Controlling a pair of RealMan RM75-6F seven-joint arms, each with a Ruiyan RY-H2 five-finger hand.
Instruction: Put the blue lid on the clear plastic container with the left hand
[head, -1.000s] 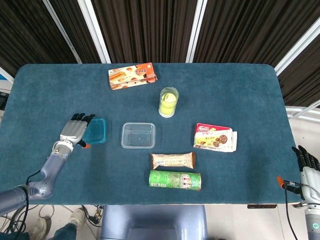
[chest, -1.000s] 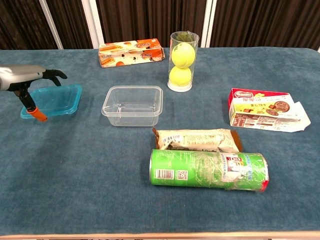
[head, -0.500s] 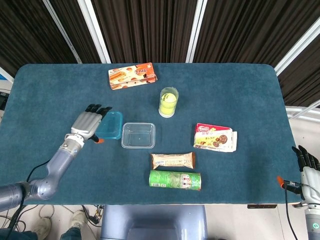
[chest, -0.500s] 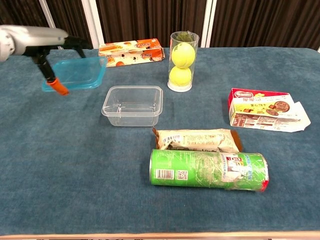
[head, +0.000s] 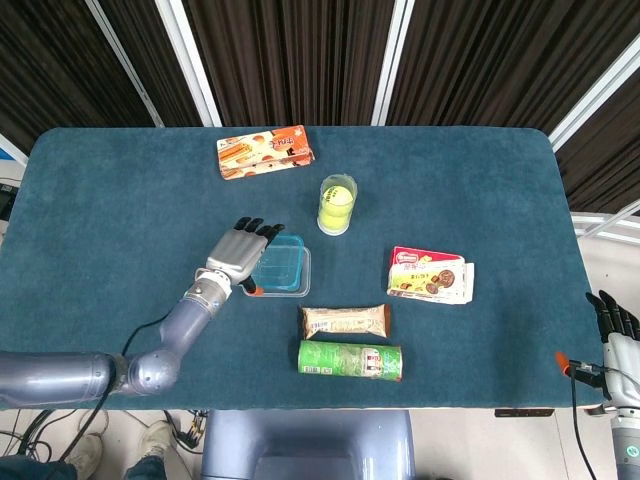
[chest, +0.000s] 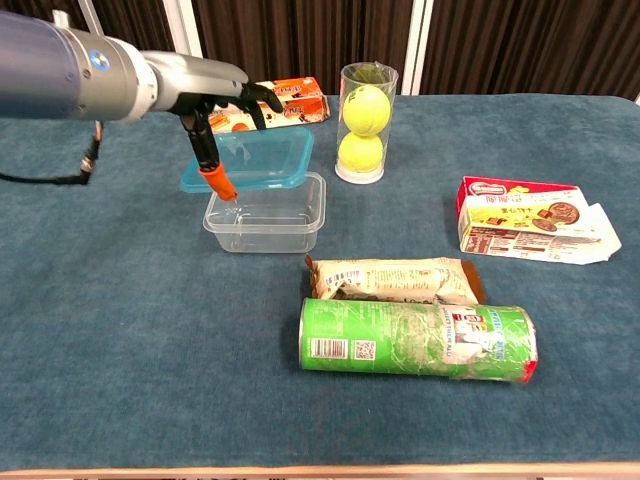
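Dark vertical slats with white posts back a teal-carpeted table (head: 110, 190) that fills most of both views. Near the middle of the frame, the left hand (head: 236, 260) grasps the blue lid (chest: 250, 160) by its left edge and holds it in the air, tilted, directly above the clear plastic container (chest: 266, 213); in the chest view a gap shows between lid and container rim. At the lower right corner of the head view the right hand (head: 612, 345) sits off the table edge, empty with its fingers apart. Around the middle lie a tube of tennis balls (chest: 366, 123), an orange snack box (head: 265, 151), a red biscuit box (chest: 522, 218), a wrapped snack bar (head: 345, 321) and a green chip can (chest: 418, 340).
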